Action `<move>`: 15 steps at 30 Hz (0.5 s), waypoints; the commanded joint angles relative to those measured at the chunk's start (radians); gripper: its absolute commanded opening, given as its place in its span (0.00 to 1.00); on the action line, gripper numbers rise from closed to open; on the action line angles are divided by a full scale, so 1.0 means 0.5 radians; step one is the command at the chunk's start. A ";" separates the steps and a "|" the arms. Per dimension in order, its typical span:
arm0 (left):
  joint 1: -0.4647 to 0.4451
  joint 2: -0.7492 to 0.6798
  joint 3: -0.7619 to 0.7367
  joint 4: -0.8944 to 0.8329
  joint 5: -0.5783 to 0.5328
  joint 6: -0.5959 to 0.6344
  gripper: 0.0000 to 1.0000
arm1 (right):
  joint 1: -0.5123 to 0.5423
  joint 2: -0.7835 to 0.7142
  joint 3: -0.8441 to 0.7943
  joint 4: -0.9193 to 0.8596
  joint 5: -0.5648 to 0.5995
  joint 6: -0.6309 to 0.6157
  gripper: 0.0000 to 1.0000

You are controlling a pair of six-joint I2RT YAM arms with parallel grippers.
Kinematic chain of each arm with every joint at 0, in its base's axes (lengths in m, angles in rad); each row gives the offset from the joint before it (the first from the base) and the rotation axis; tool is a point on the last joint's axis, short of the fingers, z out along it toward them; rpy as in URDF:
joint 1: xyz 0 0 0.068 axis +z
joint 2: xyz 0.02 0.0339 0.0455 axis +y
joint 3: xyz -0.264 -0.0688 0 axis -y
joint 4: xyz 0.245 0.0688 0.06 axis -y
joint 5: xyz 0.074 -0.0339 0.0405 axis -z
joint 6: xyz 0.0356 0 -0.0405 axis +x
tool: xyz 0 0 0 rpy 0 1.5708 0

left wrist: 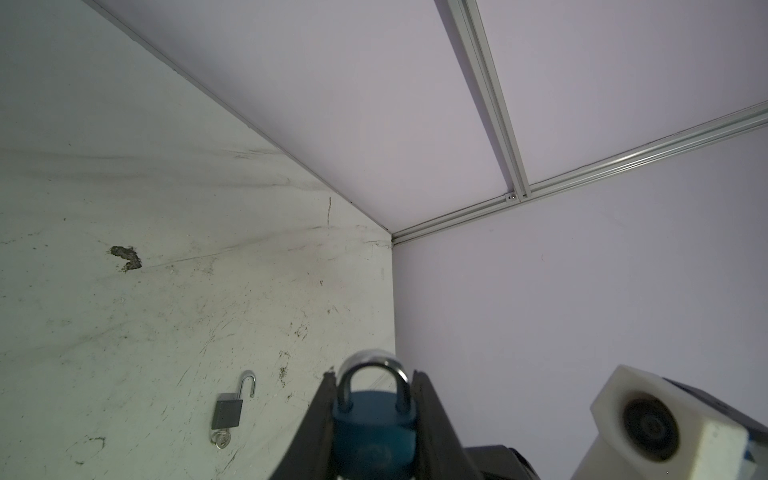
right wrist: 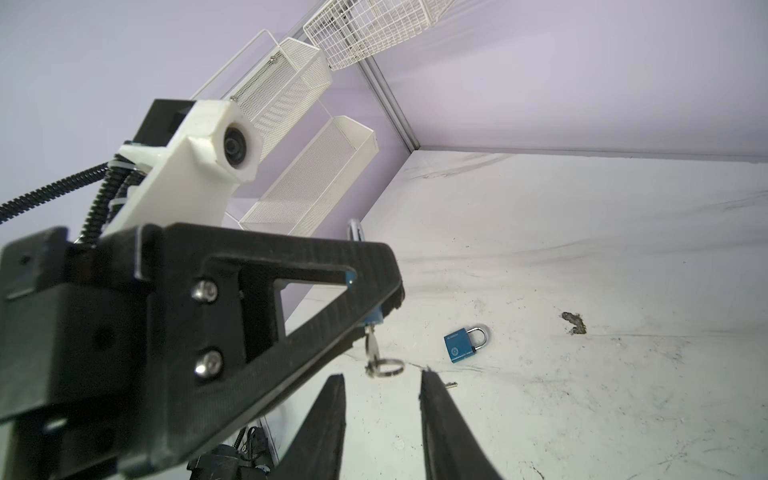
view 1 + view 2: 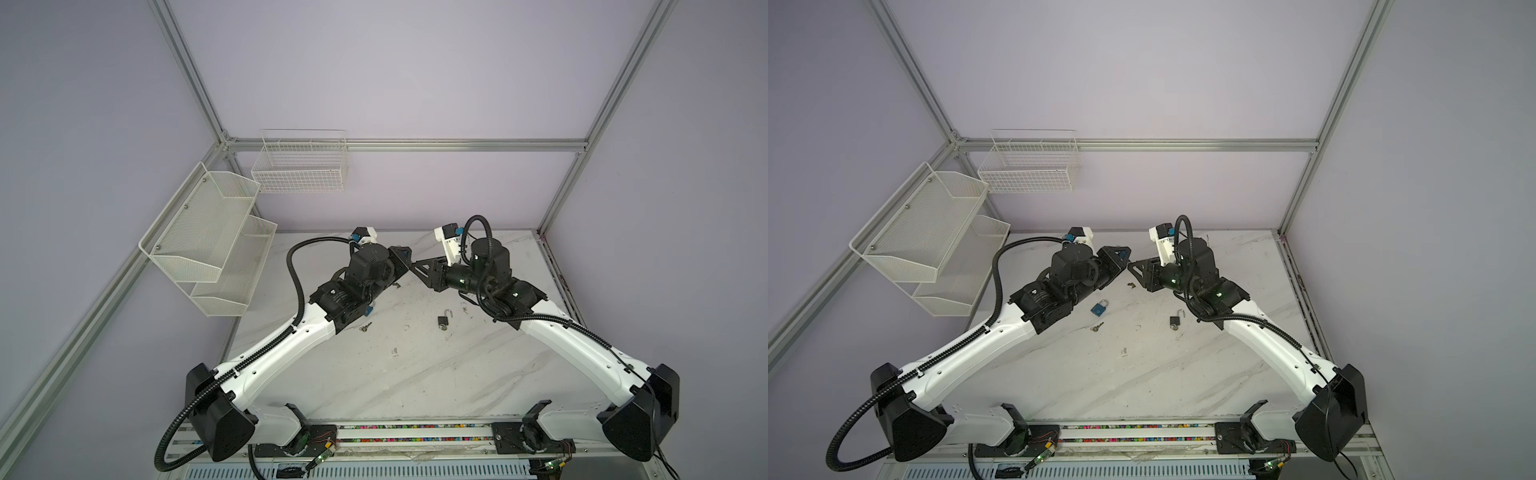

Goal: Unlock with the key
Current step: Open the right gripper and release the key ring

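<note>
Right fingers (image 2: 334, 399): parted, with nothing clasped between them; they are pointed nearly level at the base of the left arm's load.
Small silver key on a wire ring (image 2: 372, 345): seen hanging from the base of the held lock, apparently seated in the keyhole. It lies just beyond the right fingertips, and its ring sits about level with them.
Key's long axis: judged to run from the lock's base toward the right fingers, roughly in line with their reach. A straight advance and a pinch on the bow would be called for before turning.
Blue metal padlock with a silver shackle (image 1: 374, 424): held above the worktop; both shackle legs are seen seated, so it is judged still locked.
Left fingers (image 1: 321, 403): clenched on the padlock's body from both sides.
Nearer arm: neither, clearly.
White marble-patterned worktop (image 3: 415, 374): scuffed and chipped. On it lie a second blue padlock (image 3: 1099, 308), a black padlock with its shackle swung open (image 3: 444, 320) and loose keys (image 3: 1096, 327).
Room: lilac walls in an aluminium frame, with white mesh shelves (image 3: 208, 249) and a white wire basket (image 3: 299, 166) mounted beyond.
</note>
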 commanded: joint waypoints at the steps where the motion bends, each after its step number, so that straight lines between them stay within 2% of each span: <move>1: 0.006 -0.074 -0.050 0.119 -0.013 0.046 0.06 | -0.006 0.037 0.063 0.093 -0.006 0.022 0.31; 7: 0.006 -0.074 -0.047 0.130 0.007 0.046 0.06 | -0.006 0.071 0.070 0.116 -0.029 0.022 0.24; 12: 0.004 -0.056 -0.040 0.131 0.021 0.046 0.06 | -0.006 0.077 0.109 0.112 -0.044 0.010 0.24; 15: 0.005 -0.049 -0.041 0.136 0.023 0.049 0.06 | -0.006 0.083 0.119 0.103 -0.040 0.004 0.27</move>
